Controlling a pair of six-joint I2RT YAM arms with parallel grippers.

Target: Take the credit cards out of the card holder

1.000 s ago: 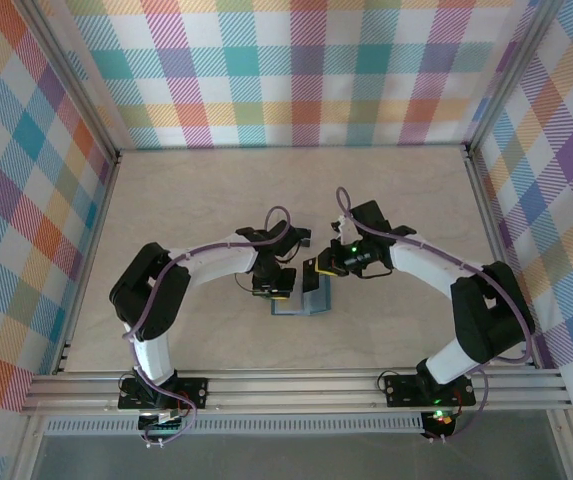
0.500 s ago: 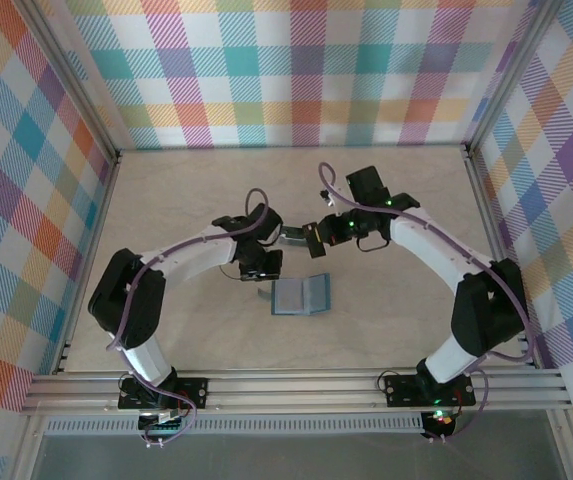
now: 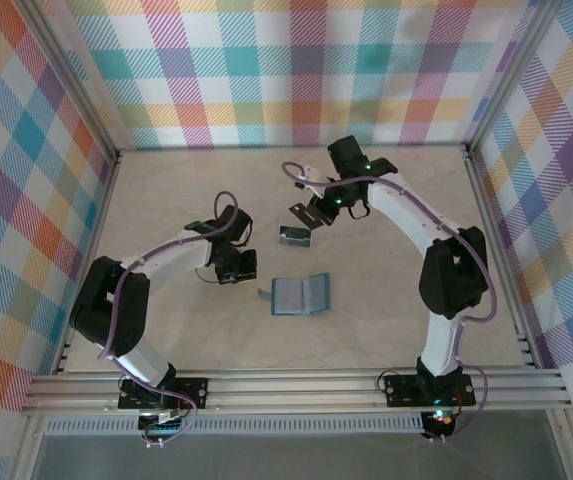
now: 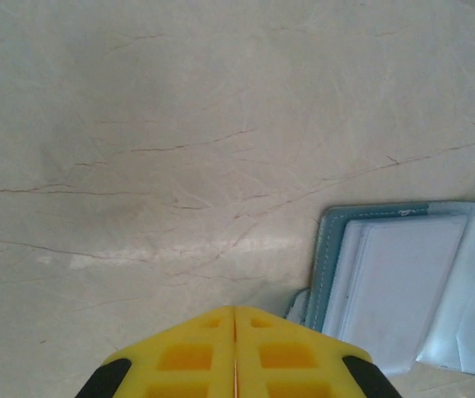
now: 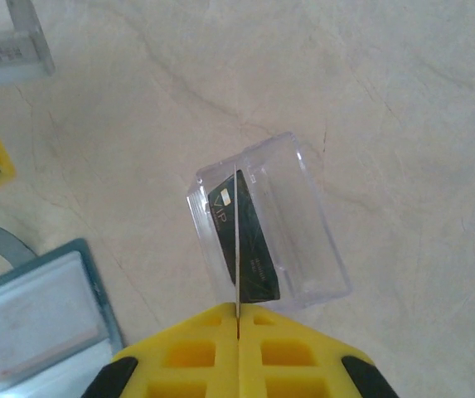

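1. Progress, as I judge it, is partway: two dark glossy credit cards are out of the teal-blue folding card holder; one lies in a clear plastic box and the other sits in the right end effector, apart from the holder.
2. The right end effector is clenched on a thin edge. Another dark card, with small pale lettering near its top, lies inside a see-through plastic box on the table.
3. The card holder lies open and flat on the pale beige surface, inner side up, between the two arms and nearer their bases than the held card is.
4. Its pockets look pale grey-blue in both wrist views, and no dark card shows in them. I cannot tell whether a thin card is tucked deeper inside.
5. The left end effector has its yellow fingers pressed together with nothing between them. It hangs over bare surface near the holder's left edge without touching it.
6. What is left, in my judgement, is to set the held card down away from the holder. After that, the pockets need checking for more cards, with the free end effector likely steadying the holder.
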